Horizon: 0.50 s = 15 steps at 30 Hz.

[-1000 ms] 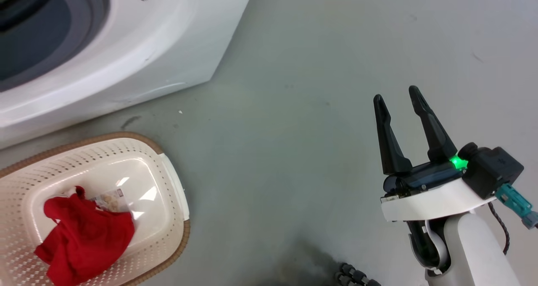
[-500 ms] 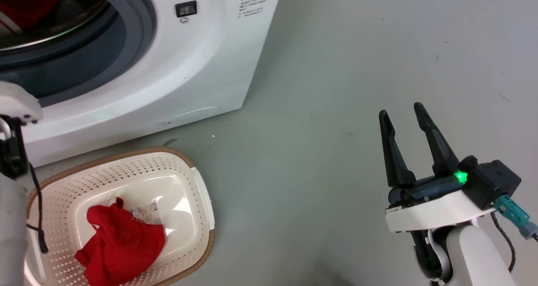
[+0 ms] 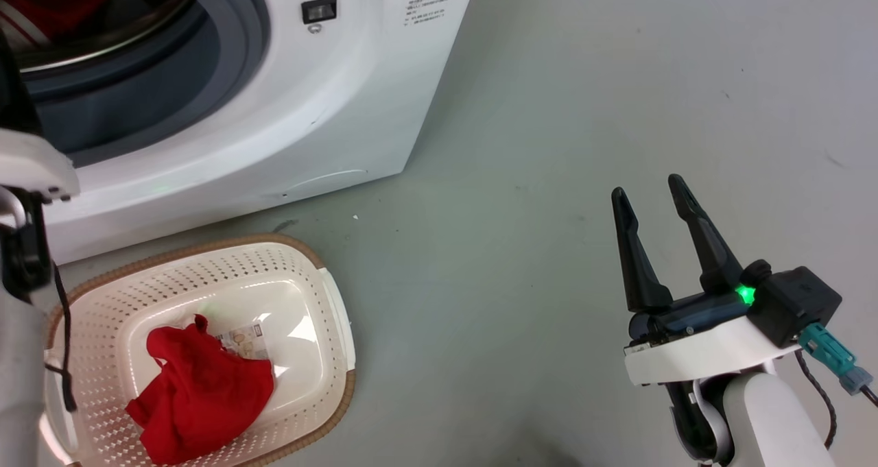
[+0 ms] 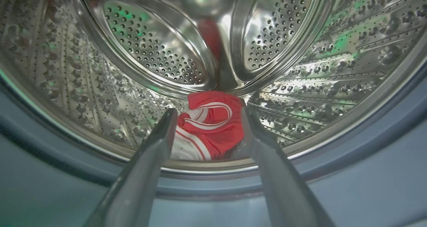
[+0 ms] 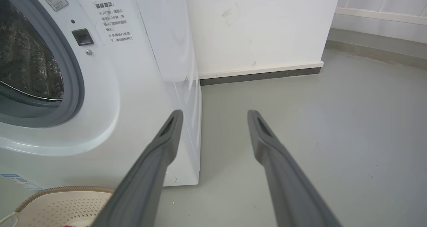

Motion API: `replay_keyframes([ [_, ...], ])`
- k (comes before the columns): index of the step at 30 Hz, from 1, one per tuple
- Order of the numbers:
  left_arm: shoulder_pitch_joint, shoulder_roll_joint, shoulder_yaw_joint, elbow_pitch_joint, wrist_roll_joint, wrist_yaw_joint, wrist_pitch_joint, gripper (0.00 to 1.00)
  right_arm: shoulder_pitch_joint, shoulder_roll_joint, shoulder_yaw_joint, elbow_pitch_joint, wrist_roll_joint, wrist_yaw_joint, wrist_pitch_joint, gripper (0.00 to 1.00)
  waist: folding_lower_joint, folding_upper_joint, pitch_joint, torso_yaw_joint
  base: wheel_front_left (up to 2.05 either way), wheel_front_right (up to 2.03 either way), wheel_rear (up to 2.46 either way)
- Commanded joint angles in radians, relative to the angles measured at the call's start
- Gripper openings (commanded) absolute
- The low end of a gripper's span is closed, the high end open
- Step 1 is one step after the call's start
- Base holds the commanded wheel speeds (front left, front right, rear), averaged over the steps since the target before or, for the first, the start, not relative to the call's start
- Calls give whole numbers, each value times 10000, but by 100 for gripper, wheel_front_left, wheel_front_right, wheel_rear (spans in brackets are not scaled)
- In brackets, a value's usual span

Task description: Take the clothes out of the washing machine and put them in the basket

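Left claw: the left claw [image 4: 208, 112] is pointing into the mouth of the washing machine [image 3: 329, 110], its fingers spread wide and gripping nothing.
Right claw: the right claw [image 3: 647, 186] is hovering over the bare floor [image 3: 549, 110], well apart from machine and basket, with its fingers spread and empty.
Clothes in the machine: a striped red garment [image 4: 213, 127] is lying bunched at the bottom of the drum [image 4: 333, 70], showing between the left claw's tips.
Clothes in the basket: a plain red garment [image 3: 206, 398] is lying crumpled on the base, partly covering the paper label [image 3: 243, 337].
Basket: the basket [image 3: 295, 261] is sitting on the floor just in front of the machine, below its porthole.
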<state>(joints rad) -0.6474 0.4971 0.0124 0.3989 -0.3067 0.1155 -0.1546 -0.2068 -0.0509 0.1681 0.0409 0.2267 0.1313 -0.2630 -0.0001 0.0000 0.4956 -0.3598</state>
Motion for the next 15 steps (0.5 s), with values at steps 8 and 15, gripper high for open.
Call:
replay_keyframes([
  [8,-1378,950,-191,218,178,-180,1614,100,-339,15,313,31,344,-10,-26,100,1,0,792,-551,0,0,0],
  [15,-2918,2002,-368,693,354,-521,3447,100,-511,17,614,-25,700,-9,-25,100,1,0,1821,-1087,0,0,0],
])
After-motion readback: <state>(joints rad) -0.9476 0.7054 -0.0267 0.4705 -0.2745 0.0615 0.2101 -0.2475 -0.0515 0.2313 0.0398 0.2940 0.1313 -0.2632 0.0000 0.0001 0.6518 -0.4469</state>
